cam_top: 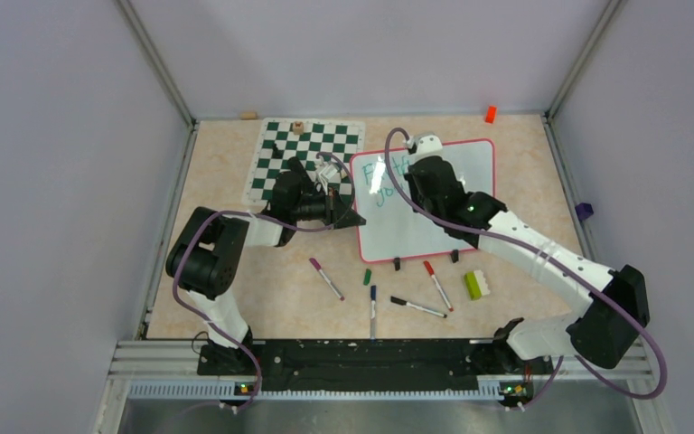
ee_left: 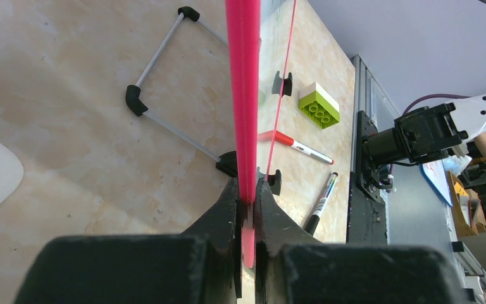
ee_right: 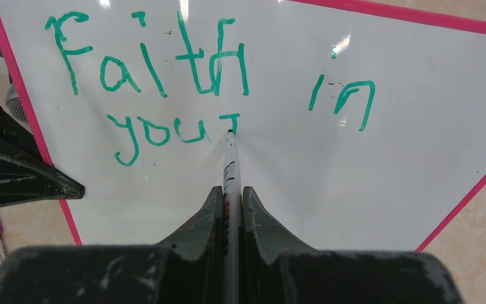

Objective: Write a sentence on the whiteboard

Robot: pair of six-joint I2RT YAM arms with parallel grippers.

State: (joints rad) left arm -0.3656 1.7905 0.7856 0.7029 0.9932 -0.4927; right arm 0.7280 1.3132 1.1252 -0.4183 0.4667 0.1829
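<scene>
Clamping tight on the pink frame of the whiteboard (ee_right: 367, 183), the left gripper (ee_left: 247, 193) is holding its left edge. The whiteboard is sitting toward the far right of the table (cam_top: 262, 298), just beside a chess mat (cam_top: 312, 145). The right gripper (ee_right: 230, 196) is pinching a marker (ee_right: 230, 158), whose tip is touching the board at the end of the sentence (ee_right: 164, 76), reading "Faith in you" plus one unfinished letter.
</scene>
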